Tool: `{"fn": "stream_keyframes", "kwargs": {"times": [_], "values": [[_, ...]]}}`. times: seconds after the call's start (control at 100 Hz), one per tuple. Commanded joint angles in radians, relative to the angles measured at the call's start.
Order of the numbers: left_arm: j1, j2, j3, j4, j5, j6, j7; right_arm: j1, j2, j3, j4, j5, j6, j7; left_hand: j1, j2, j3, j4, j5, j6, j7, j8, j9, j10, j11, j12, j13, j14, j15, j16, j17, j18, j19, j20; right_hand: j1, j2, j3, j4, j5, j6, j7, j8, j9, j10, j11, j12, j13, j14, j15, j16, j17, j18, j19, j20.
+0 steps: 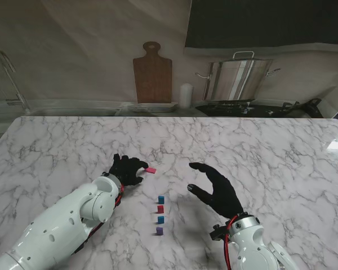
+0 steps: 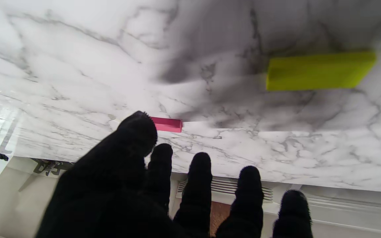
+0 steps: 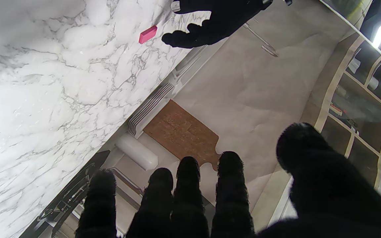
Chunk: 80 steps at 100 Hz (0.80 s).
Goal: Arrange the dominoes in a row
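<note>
White marble with grey veins covers the worktop [image 1: 259, 146], seen from above the robot's shoulders. Near the middle, four small dominoes stand in a short row running away from me: a purple domino [image 1: 159, 230] nearest, then a blue domino [image 1: 160, 219], a red domino [image 1: 160, 208] and a second blue domino [image 1: 161, 198] farthest. They sit close together but apart.

A pink domino [image 1: 151, 170] lies flat farther from me, just left of the row's line. The left hand [image 1: 125, 170], in a black glove, hovers just beside it, its fingers [image 2: 200, 165] spread and holding nothing; the fingertips reach toward the pink piece without clearly touching it. In the left wrist view a yellow-green domino [image 2: 319, 70] also lies flat on the marble, apart from the pink one.

The right hand [image 1: 217, 188], also gloved in black, hangs to the right of the row, well apart from it, fingers [image 3: 190, 178] spread and thumb held out, empty.

Along the wall behind stand a wooden cutting board [image 1: 152, 73], a white cylinder [image 1: 185, 95] and a steel pot [image 1: 239, 79].
</note>
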Motion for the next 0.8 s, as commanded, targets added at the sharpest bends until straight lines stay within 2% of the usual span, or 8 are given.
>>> {"fn": "stream_keyframes", "kwargs": {"times": [0.0, 0.31, 0.53, 0.7, 0.79], "values": [[-0.038, -0.014, 0.017, 0.025, -0.011, -0.006, -0.003, -0.006, -0.002, 0.005, -0.003, 0.003, 0.009, 0.002, -0.018, 0.026, -0.013, 0.017, -0.033, -0.014, -0.019, -0.019, -0.05, 0.008, -0.002, -0.019, -0.031, 0.012, -0.018, -0.013, 0.002, -0.01, -0.029, -0.011, 0.029, 0.009, 0.018, 0.021, -0.018, -0.008, 0.012, 0.014, -0.011, -0.002, 0.015, 0.006, 0.017, -0.016, -0.003, -0.01, 0.001, -0.003, 0.009, 0.012], [-0.17, -0.035, 0.141, 0.159, -0.056, -0.073, 0.029, -0.007, -0.003, 0.016, -0.007, 0.016, 0.017, 0.006, -0.004, 0.018, 0.001, 0.014, -0.036, -0.048, -0.025, -0.027, -0.07, -0.006, 0.0, -0.026, -0.032, 0.01, -0.011, -0.019, 0.011, -0.009, -0.049, -0.021, 0.028, 0.009, 0.019, 0.021, -0.019, -0.008, 0.012, 0.014, -0.01, -0.005, 0.016, 0.006, 0.018, -0.016, -0.003, -0.01, 0.001, -0.002, 0.009, 0.012], [-0.214, -0.043, 0.194, 0.201, -0.074, -0.07, 0.021, -0.008, -0.004, 0.02, -0.008, 0.021, 0.02, 0.005, 0.001, 0.013, 0.019, 0.012, -0.002, -0.053, 0.002, -0.021, -0.07, -0.002, 0.003, -0.031, -0.039, 0.01, -0.008, -0.025, 0.01, -0.008, -0.064, -0.025, 0.028, 0.009, 0.019, 0.021, -0.019, -0.009, 0.012, 0.013, -0.011, -0.006, 0.015, 0.006, 0.019, -0.016, -0.002, -0.009, 0.001, -0.002, 0.008, 0.012], [-0.23, -0.046, 0.218, 0.217, -0.08, -0.059, 0.015, -0.008, -0.004, 0.021, -0.007, 0.022, 0.02, 0.004, -0.003, 0.008, 0.038, 0.009, 0.022, -0.05, 0.111, 0.041, -0.078, 0.006, 0.004, -0.032, -0.049, 0.012, 0.0, -0.027, 0.015, -0.007, -0.086, -0.015, 0.028, 0.01, 0.019, 0.021, -0.019, -0.008, 0.012, 0.013, -0.011, -0.005, 0.015, 0.006, 0.019, -0.016, -0.003, -0.009, 0.002, -0.002, 0.008, 0.012], [-0.232, -0.047, 0.224, 0.222, -0.083, -0.057, 0.013, -0.008, -0.004, 0.021, -0.007, 0.022, 0.02, 0.005, 0.003, 0.003, 0.044, 0.008, 0.034, -0.049, 0.149, 0.062, -0.075, -0.003, 0.01, -0.028, -0.049, 0.012, 0.005, -0.024, 0.017, -0.006, -0.088, -0.009, 0.028, 0.01, 0.019, 0.021, -0.018, -0.009, 0.013, 0.013, -0.01, -0.004, 0.016, 0.006, 0.019, -0.016, -0.003, -0.009, 0.001, -0.002, 0.008, 0.012]]}}
